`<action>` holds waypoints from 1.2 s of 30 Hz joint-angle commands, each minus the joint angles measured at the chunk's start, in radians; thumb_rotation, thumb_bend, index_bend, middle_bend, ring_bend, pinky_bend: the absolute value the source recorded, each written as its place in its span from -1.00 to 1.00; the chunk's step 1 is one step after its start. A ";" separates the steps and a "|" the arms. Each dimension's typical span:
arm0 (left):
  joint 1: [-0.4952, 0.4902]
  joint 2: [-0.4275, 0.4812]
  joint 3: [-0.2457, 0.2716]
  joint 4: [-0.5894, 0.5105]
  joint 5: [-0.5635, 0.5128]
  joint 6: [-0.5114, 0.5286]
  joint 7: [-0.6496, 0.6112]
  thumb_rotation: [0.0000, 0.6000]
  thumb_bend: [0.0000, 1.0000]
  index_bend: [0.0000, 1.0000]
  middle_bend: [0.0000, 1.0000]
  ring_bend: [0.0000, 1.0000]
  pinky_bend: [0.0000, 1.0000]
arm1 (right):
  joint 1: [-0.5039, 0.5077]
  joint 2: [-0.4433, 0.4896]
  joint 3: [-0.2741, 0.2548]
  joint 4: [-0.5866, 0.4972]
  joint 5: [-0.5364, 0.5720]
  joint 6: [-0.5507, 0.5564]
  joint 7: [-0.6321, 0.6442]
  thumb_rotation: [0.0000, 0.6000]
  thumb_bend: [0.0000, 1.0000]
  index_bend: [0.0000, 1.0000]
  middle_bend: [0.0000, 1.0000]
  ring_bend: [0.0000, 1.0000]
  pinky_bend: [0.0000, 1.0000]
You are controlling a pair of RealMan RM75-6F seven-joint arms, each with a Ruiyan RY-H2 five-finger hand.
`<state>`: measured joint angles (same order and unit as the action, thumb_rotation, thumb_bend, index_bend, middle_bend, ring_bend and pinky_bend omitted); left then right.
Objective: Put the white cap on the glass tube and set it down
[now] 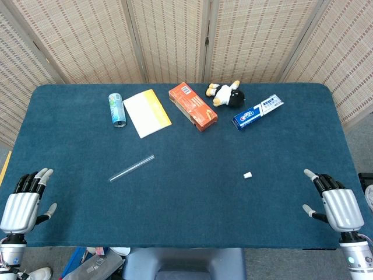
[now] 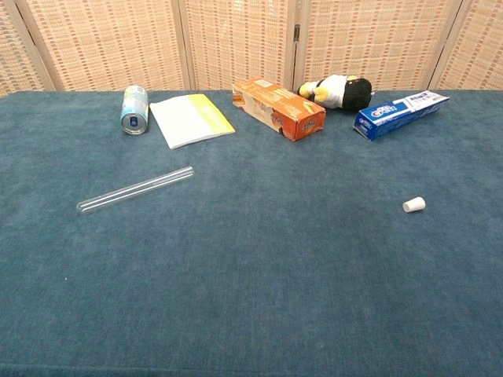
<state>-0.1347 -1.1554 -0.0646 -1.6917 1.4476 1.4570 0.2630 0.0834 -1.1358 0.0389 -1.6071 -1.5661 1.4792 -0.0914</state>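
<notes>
A clear glass tube (image 1: 132, 168) (image 2: 135, 189) lies flat on the blue tablecloth, left of centre, slanting up to the right. The small white cap (image 1: 247, 175) (image 2: 413, 204) lies on its side, right of centre, far from the tube. My left hand (image 1: 24, 201) hovers above the table's near left corner with its fingers apart and nothing in it. At the near right corner my right hand (image 1: 335, 204) also holds nothing, fingers spread. Neither hand shows in the chest view.
Along the back stand a lying can (image 1: 117, 109), a white and yellow booklet (image 1: 147, 112), an orange box (image 1: 193, 107), a plush penguin (image 1: 227, 94) and a blue toothpaste box (image 1: 257, 112). Woven screens close off the far side.
</notes>
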 commanded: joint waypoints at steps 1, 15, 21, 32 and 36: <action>0.000 -0.002 0.000 0.004 -0.001 0.000 -0.003 1.00 -0.49 -0.82 -0.78 -0.79 -0.79 | 0.001 0.000 0.000 -0.001 0.000 -0.001 -0.001 1.00 -0.71 -0.70 -0.48 -0.57 -0.22; -0.043 -0.009 -0.023 0.006 0.009 -0.036 -0.037 1.00 -0.49 -0.78 -0.78 -0.69 -0.79 | 0.007 0.007 0.012 -0.016 -0.007 0.015 -0.017 1.00 -0.70 -0.70 -0.48 -0.57 -0.22; -0.125 -0.027 -0.069 -0.013 0.007 -0.107 -0.034 1.00 -0.49 -0.72 -0.61 -0.45 -0.59 | 0.023 0.012 0.023 -0.027 -0.010 0.007 -0.027 1.00 -0.70 -0.70 -0.48 -0.57 -0.22; -0.339 -0.137 -0.155 0.008 -0.125 -0.342 0.094 1.00 -0.49 -0.54 0.10 0.25 0.42 | 0.046 0.012 0.026 -0.034 -0.011 -0.017 -0.037 1.00 -0.69 -0.70 -0.48 -0.57 -0.22; -0.408 -0.192 -0.167 0.040 -0.199 -0.422 0.151 1.00 -0.49 -0.45 0.43 0.49 0.77 | 0.047 0.014 0.028 -0.038 -0.005 -0.019 -0.043 1.00 -0.69 -0.70 -0.48 -0.57 -0.22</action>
<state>-0.5065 -1.3148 -0.2185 -1.6734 1.2864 1.0727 0.3813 0.1306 -1.1219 0.0663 -1.6453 -1.5715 1.4604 -0.1338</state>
